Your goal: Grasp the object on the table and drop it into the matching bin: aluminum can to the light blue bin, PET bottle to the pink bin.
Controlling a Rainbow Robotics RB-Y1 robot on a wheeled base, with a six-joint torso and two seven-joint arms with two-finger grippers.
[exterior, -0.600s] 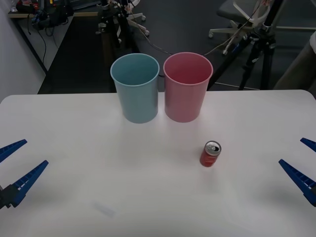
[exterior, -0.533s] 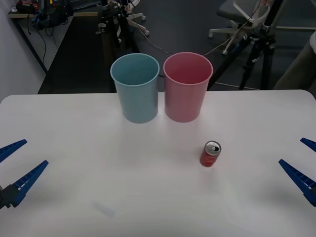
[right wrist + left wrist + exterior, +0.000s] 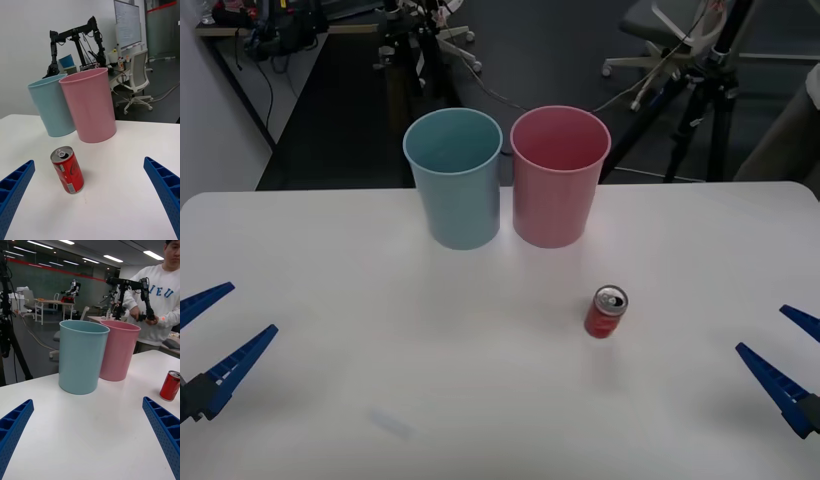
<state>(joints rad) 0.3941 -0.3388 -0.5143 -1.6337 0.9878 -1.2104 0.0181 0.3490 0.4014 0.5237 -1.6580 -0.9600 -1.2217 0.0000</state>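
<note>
Table (image 3: 330,250): white, rounded corners.
Can (image 3: 606,312): upright, right of centre.
Bins: light blue bin (image 3: 454,178) beside pink bin (image 3: 559,175), far edge.
Left gripper (image 3: 210,345): fingers apart, left edge.
Right gripper (image 3: 785,362): fingers apart, right edge.
Room: dark floor, tripod (image 3: 705,95), office chair (image 3: 660,30).

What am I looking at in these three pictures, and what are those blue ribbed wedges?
They are a two-armed robot's fingers. One camera looks down from above the arms; the other two sit on the wrists. The left pincer and the right pincer are both open, raised at the table's sides, holding nothing. On the white table a small red can stands upright, nearer the right pincer. Behind it stand a light blue bin and a pink bin, side by side.
</note>
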